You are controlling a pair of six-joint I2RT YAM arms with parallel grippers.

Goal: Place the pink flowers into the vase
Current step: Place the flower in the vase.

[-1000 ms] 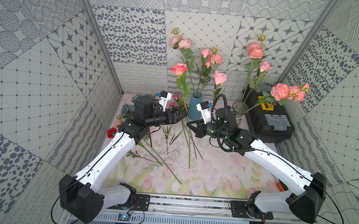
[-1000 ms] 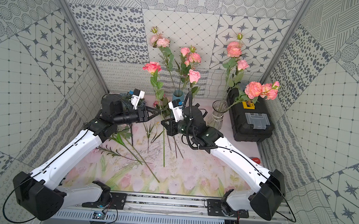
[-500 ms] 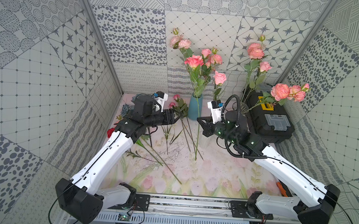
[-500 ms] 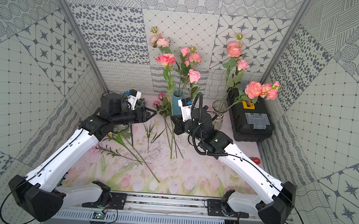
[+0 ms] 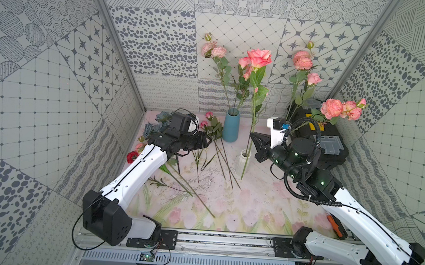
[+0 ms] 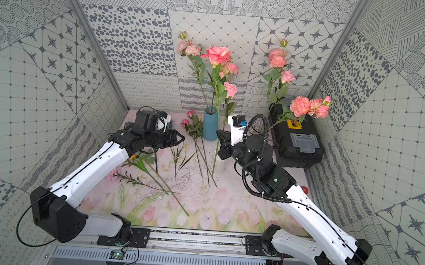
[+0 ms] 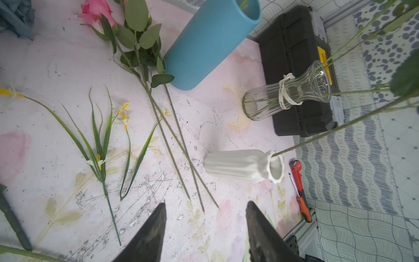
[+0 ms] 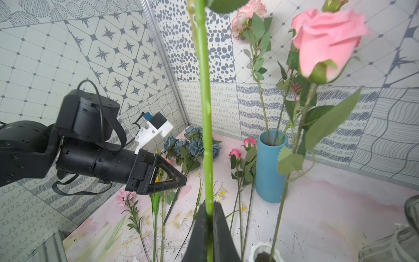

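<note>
My right gripper (image 5: 251, 135) (image 8: 209, 207) is shut on the green stem of a pink flower (image 5: 259, 57) (image 6: 217, 54) and holds it upright. In a top view the stem's lower end hangs in front of the small white vase (image 5: 242, 163). Another pink rose (image 8: 326, 43) stands with its stem in that white vase (image 8: 263, 256) (image 7: 249, 163). The blue vase (image 5: 231, 125) holds several pink flowers. More pink flowers (image 5: 212, 125) (image 7: 95, 9) lie on the mat. My left gripper (image 5: 207, 143) (image 7: 206, 204) is open and empty above their stems.
A glass vase (image 7: 285, 95) with pink flowers (image 5: 336, 109) stands by the black toolbox (image 5: 318, 143). Blue-grey flowers (image 5: 161, 120) and a red bloom (image 5: 132, 156) lie at the left wall. Grassy stems (image 7: 99, 136) lie on the mat. An orange screwdriver (image 5: 335, 225) lies front right.
My right gripper has carried the held pink flower up and to the right, from beside the blue vase to beside the white vase. The left gripper has moved down.
</note>
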